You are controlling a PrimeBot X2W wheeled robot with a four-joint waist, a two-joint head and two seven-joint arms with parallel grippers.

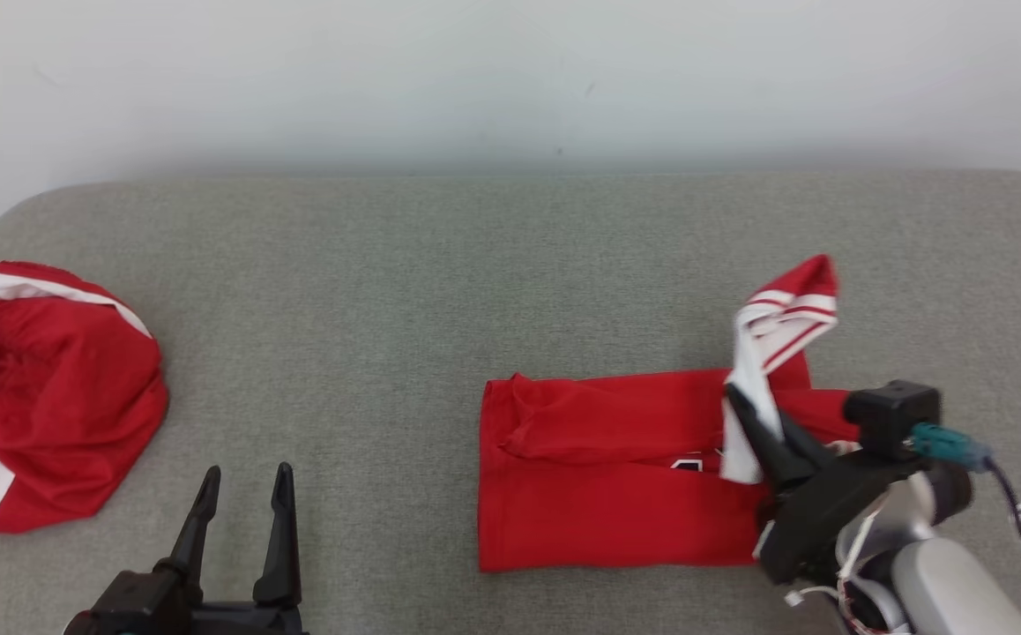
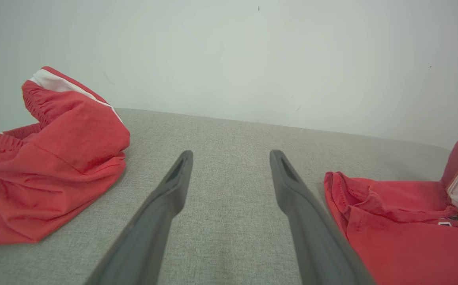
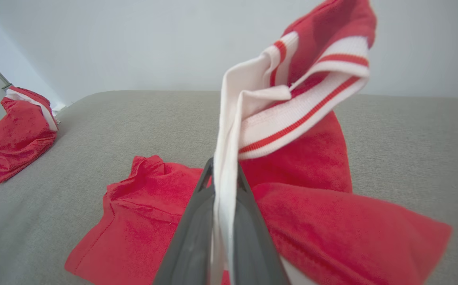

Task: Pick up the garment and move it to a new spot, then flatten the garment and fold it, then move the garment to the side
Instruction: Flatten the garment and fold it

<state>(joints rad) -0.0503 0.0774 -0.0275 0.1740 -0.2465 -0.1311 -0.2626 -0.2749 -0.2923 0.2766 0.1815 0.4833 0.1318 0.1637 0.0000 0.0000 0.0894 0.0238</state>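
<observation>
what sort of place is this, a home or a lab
Likely a lab or test setup, not a lived-in room: a grey fabric-covered surface against a bare pale wall, holding a red jersey and a crumpled red garment.

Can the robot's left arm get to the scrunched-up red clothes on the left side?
Probably yes. The left tool is open and holds nothing, and just bare gray cushion lies between it and the crumpled red garment. Whether the arm stretches that far is a guess.
</observation>
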